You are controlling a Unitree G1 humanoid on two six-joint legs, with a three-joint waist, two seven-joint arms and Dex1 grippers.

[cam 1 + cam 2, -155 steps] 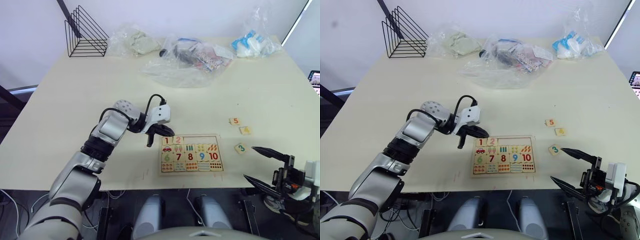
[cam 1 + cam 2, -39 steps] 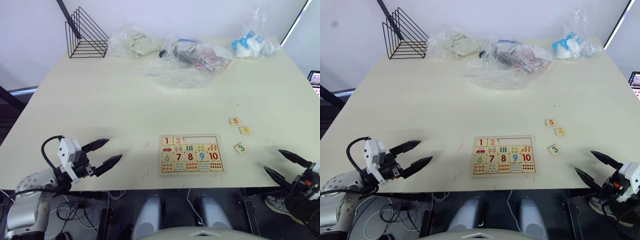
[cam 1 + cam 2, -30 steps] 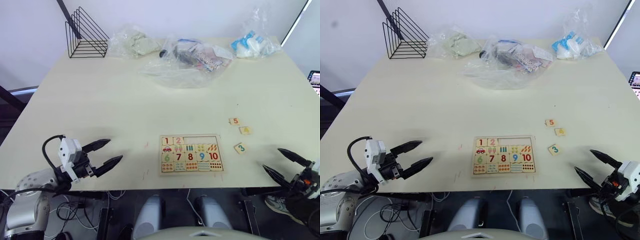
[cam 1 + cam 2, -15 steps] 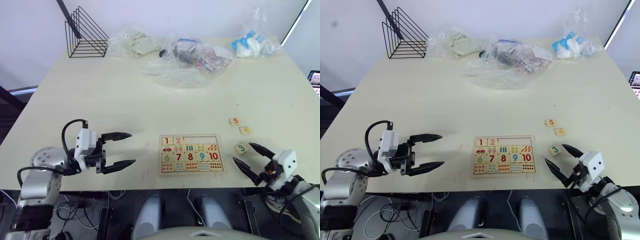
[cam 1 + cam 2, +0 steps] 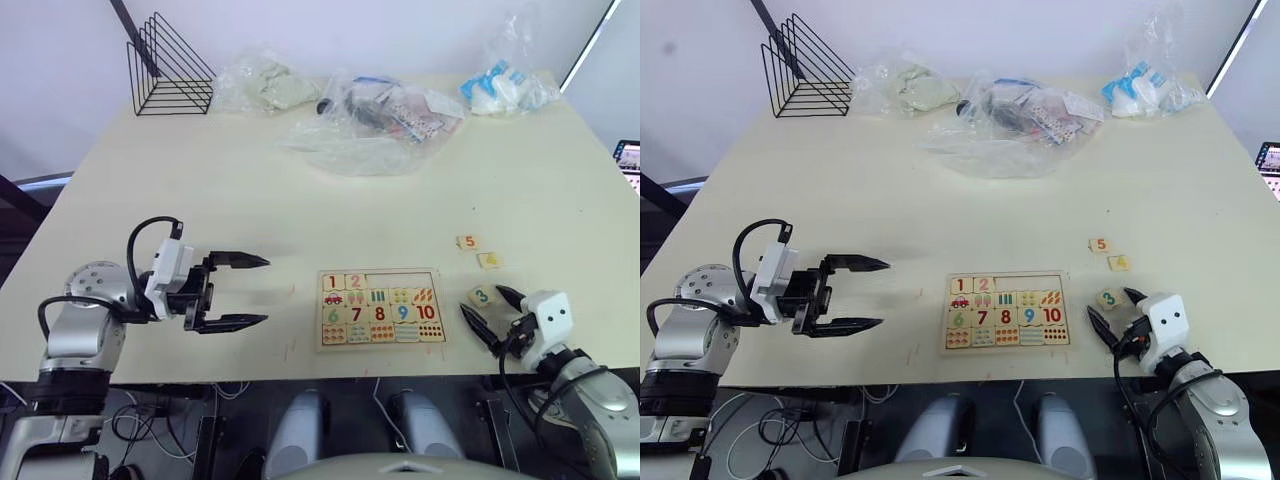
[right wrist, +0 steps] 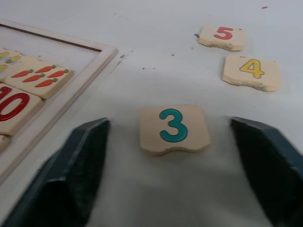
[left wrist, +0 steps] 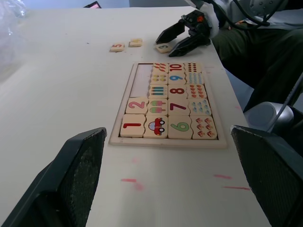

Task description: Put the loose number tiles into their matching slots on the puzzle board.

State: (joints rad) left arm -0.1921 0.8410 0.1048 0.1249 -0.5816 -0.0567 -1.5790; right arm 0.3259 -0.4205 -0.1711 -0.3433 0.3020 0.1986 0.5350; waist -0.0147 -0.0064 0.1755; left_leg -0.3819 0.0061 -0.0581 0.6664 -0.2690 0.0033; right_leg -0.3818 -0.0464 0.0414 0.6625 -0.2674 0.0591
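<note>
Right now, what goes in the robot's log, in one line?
right gripper: open around tile 3 | left gripper: open, idle | board: 1, 2 placed

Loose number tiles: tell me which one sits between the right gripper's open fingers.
The green 3 tile; the red 5 and yellow 4 lie farther off.

My two head eyes look forward and down across the whole tabletop (image 5: 200,180), offset slightly sideways from each other. My left wrist camera sits low, facing along the puzzle board (image 7: 169,106) toward the right tool (image 7: 181,39). My right wrist camera is very close to the tile marked 3 (image 6: 174,129), sharing the board's corner with the others.
</note>
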